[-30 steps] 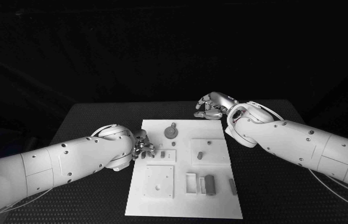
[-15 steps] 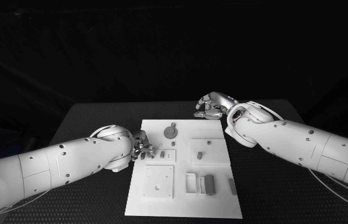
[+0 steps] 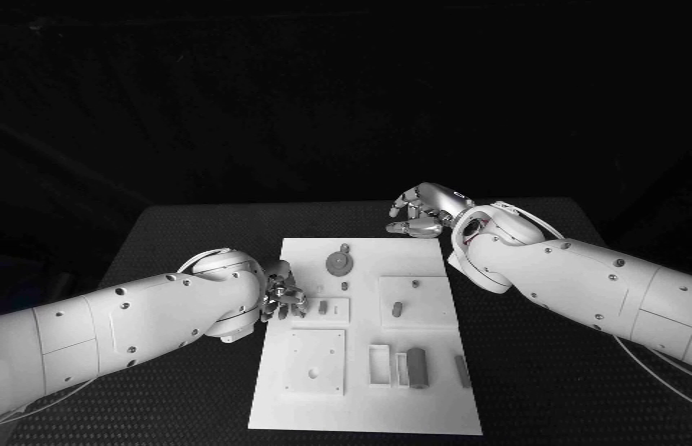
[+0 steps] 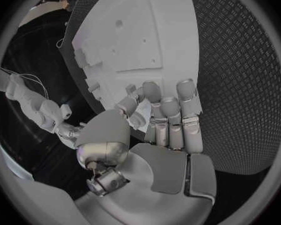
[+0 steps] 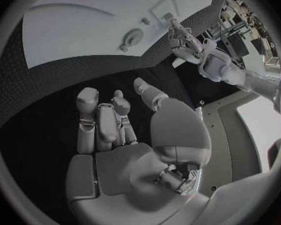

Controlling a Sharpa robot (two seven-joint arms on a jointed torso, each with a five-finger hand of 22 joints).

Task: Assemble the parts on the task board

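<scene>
A black table (image 3: 188,236) carries the white task board (image 3: 368,406) at its middle.

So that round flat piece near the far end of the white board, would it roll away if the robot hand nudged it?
Probably not. The round piece lies flat on the white board, so a nudge would likely slide it. It looks rigid and small, so probably light. Its low profile may make pinching it awkward.
</scene>
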